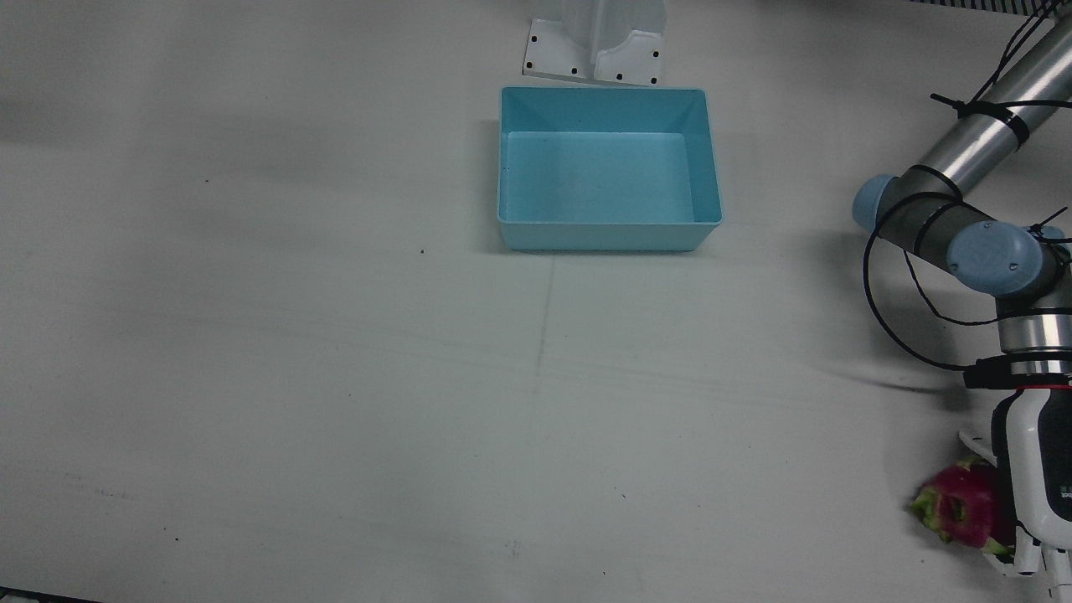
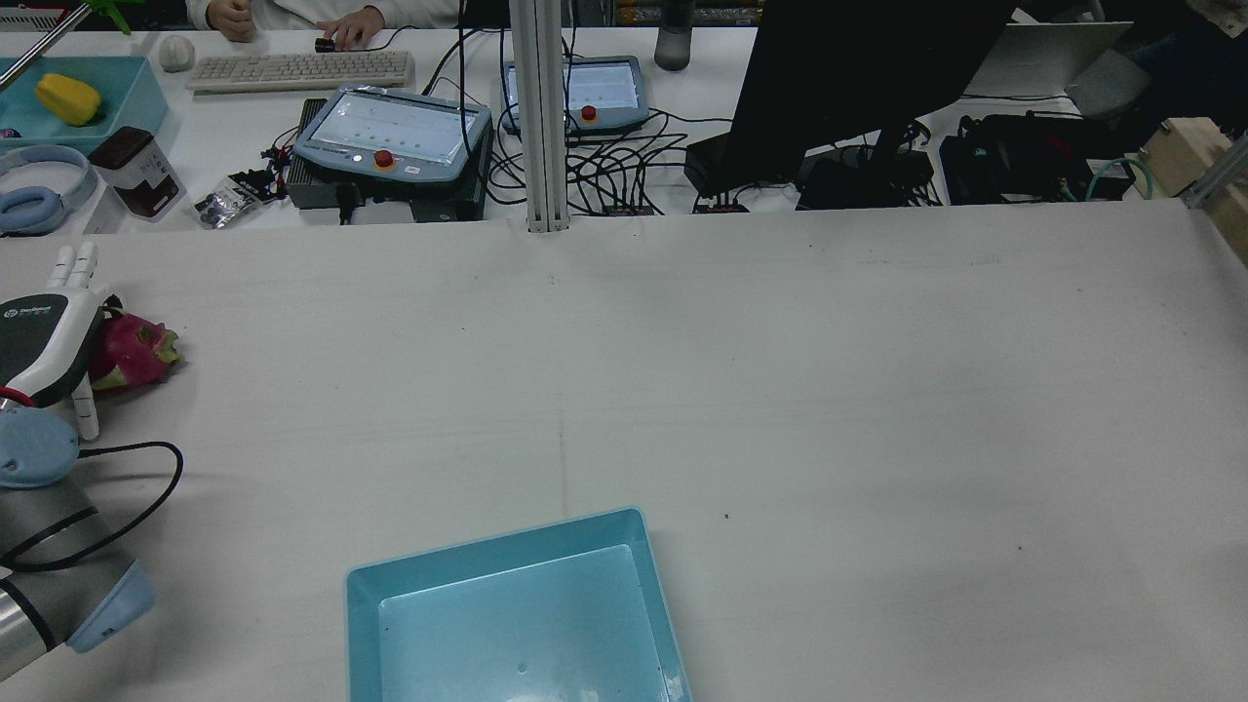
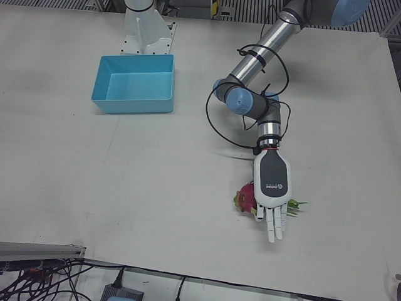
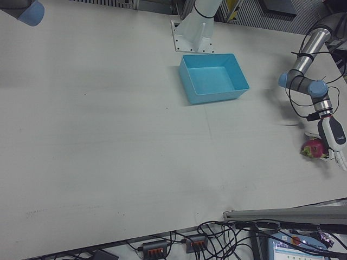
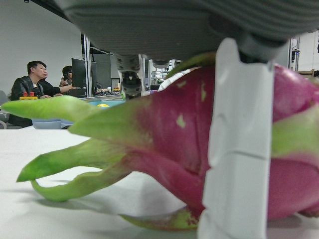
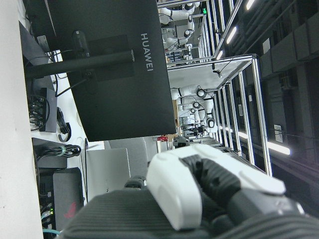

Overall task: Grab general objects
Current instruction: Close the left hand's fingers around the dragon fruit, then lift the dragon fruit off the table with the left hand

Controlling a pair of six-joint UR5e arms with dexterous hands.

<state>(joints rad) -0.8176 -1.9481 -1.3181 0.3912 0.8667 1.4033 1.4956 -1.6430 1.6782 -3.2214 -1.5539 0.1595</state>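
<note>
A pink dragon fruit (image 1: 963,502) with green scales lies on the white table near the robot's left edge; it also shows in the rear view (image 2: 132,351) and the left-front view (image 3: 246,195). My left hand (image 3: 271,185) rests palm-down right over it, some fingers stretched out straight past the fruit, others gripping it. In the left hand view the fruit (image 5: 164,134) fills the frame under the palm, with one white finger (image 5: 239,149) in front of it. My right hand (image 6: 199,194) shows only in its own view, raised off the table; its fingers' state is unclear.
A light blue bin (image 1: 603,237) stands empty at the table's middle near the arm pedestal (image 1: 595,42); it also shows in the rear view (image 2: 487,541). Beyond the far table edge are monitors, teach pendants and cables (image 2: 604,146).
</note>
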